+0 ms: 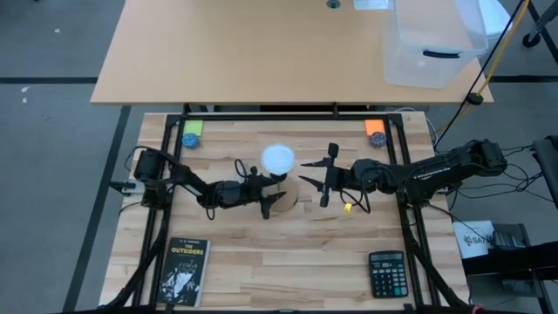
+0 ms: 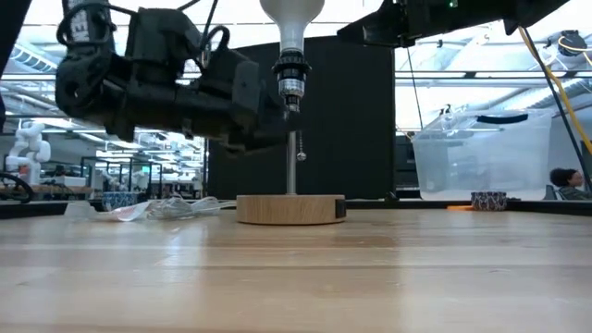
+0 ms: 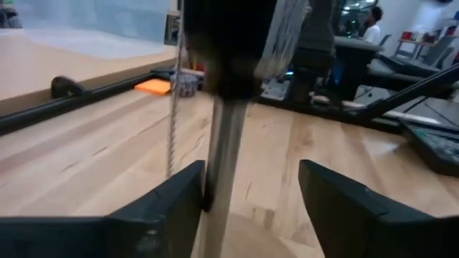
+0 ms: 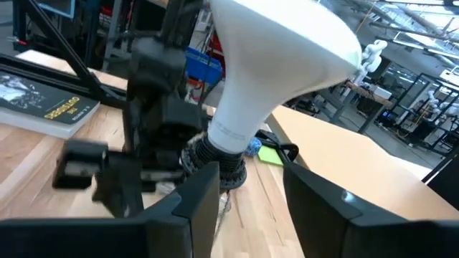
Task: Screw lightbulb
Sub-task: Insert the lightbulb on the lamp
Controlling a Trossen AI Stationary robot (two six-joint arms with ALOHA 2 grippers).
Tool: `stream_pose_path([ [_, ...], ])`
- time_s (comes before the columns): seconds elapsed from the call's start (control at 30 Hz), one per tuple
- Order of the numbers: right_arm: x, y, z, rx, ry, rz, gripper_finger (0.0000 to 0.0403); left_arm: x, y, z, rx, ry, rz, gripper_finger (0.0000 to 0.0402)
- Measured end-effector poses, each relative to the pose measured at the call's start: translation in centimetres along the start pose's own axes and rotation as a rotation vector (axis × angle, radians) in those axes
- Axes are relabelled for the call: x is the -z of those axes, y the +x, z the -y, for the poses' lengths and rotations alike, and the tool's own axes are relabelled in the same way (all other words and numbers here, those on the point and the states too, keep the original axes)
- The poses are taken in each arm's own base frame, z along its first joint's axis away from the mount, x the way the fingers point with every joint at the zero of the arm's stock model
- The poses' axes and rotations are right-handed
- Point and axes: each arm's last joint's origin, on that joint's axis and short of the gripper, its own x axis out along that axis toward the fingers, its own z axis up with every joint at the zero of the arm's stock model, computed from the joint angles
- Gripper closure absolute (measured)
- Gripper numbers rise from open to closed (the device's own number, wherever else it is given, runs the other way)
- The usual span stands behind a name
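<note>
I see the lightbulb (image 2: 291,23) standing upright in the black socket (image 2: 291,81) on top of the lamp stand's thin post (image 2: 293,157), its long axis vertical, globe up and neck down.

My right gripper (image 4: 247,204) is the nearer one to the bulb: its jaws stand apart with the bulb's pale neck and the socket just ahead of them, the neck lined up with the gap. They hold nothing, and I cannot tell if a finger touches the neck.

My left gripper (image 3: 247,204) sits lower, its jaws wide apart around the post. The post lies against one finger and well clear of the other, so it is not clamped.

To my judgement, the coming move turns on that vertical axis: any further turning must go round it, with the right jaws closing square on the neck.
</note>
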Motion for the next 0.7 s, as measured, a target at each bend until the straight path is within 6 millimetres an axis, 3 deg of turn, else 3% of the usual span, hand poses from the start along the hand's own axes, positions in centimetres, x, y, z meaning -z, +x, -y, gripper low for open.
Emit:
stream_pose_path([
  [0.3, 0.1, 0.0, 0.0, -0.005, 0.004, -0.004, 0.0254, -2.7, -2.8, -0.5, -0.055, 0.041, -0.088, 0.0155],
  [0.7, -0.6, 0.0, 0.1, -0.005, 0.004, 0.063, 0.0268, -8.3, -7.6, 0.5, -0.043, 0.209, 0.020, 0.0156],
])
